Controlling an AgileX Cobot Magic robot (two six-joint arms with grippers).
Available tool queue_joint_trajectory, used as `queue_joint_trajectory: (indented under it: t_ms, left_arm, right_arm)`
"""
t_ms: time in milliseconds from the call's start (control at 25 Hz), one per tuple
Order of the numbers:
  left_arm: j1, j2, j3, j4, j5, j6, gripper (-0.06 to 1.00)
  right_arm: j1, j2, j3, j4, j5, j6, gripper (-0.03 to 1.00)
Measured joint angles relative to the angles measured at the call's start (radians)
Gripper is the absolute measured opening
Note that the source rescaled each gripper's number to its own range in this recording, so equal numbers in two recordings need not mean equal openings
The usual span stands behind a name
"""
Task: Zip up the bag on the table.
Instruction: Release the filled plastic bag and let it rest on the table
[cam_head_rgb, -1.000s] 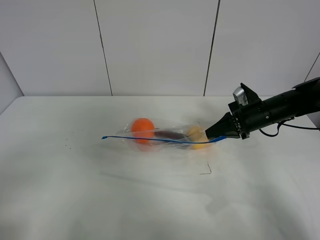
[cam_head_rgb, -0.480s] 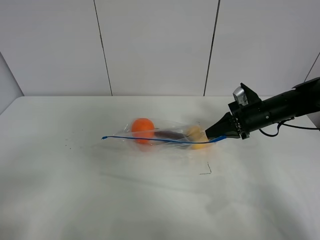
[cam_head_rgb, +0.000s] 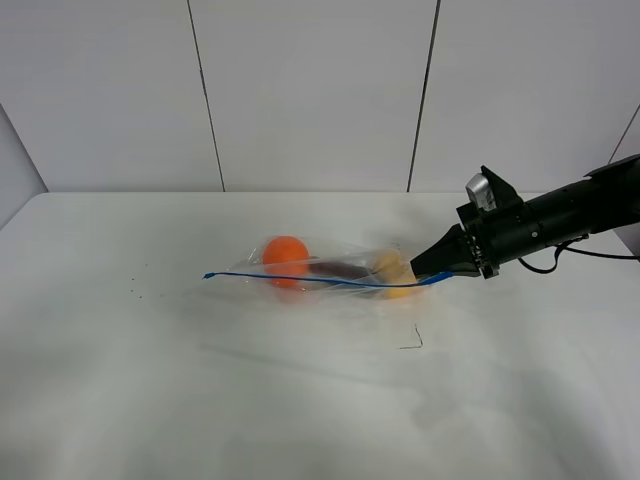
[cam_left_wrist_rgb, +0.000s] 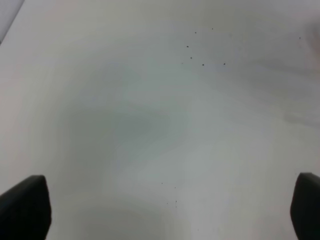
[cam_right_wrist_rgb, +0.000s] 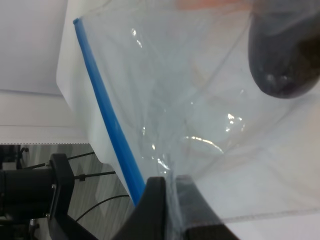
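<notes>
From the high camera, the white table (cam_head_rgb: 150, 400) fills the lower part of the picture, with pale wall panels behind it. The clear bag (cam_head_rgb: 330, 272) lies on the table a little right of the middle, long side running left to right, its blue zipper strip (cam_head_rgb: 300, 279) stretched in a thin line along the near edge. Through the plastic show an orange ball (cam_head_rgb: 285, 257) at the left end, a dark purple piece (cam_head_rgb: 340, 268) in the middle and a yellow piece (cam_head_rgb: 395, 275) at the right end. The right gripper (cam_head_rgb: 428, 272) reaches in from the right on a black arm and is clenched on the right-hand end of the bag, just where the blue strip ends. A small dark bent scrap (cam_head_rgb: 413, 342) lies on the table in front of the bag, apart from it, and a few dark specks (cam_head_rgb: 135, 291) dot the table to the left. The left arm does not show in this view. In the left wrist view, the left gripper (cam_left_wrist_rgb: 160, 207) is released, its two black fingertips (cam_left_wrist_rgb: 25, 207) standing wide apart at the picture's edges over bare table with a few dark specks, touching nothing. In the right wrist view, the right gripper's black fingertips (cam_right_wrist_rgb: 155, 210) are pressed together with the crinkly plastic pinched between them, the blue strip running up from just beside them, and the dark purple piece shows blurred through the bag.
</notes>
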Motion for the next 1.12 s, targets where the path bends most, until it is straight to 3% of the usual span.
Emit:
queue_joint_trajectory:
  t_ms: [200, 280, 400, 560, 720, 1120]
  left_arm:
    - [0.000, 0.000, 0.000, 0.000, 0.000, 0.000, 1.00]
    - [0.000, 0.000, 0.000, 0.000, 0.000, 0.001, 1.00]
    - [0.000, 0.000, 0.000, 0.000, 0.000, 0.001, 1.00]
    - [0.000, 0.000, 0.000, 0.000, 0.000, 0.001, 1.00]
    - [0.000, 0.000, 0.000, 0.000, 0.000, 0.001, 1.00]
    - [0.000, 0.000, 0.000, 0.000, 0.000, 0.002, 1.00]
  right_arm:
    - [0.000, 0.000, 0.000, 0.000, 0.000, 0.000, 0.00]
    - [0.000, 0.000, 0.000, 0.000, 0.000, 0.000, 0.06]
    - [0.000, 0.000, 0.000, 0.000, -0.001, 0.000, 0.33]
    - [0.000, -0.002, 0.000, -0.003, -0.051, 0.007, 0.92]
    - [0.000, -0.013, 0.000, -0.053, -0.121, 0.042, 0.99]
    - [0.000, -0.066, 0.000, -0.206, -0.248, 0.136, 1.00]
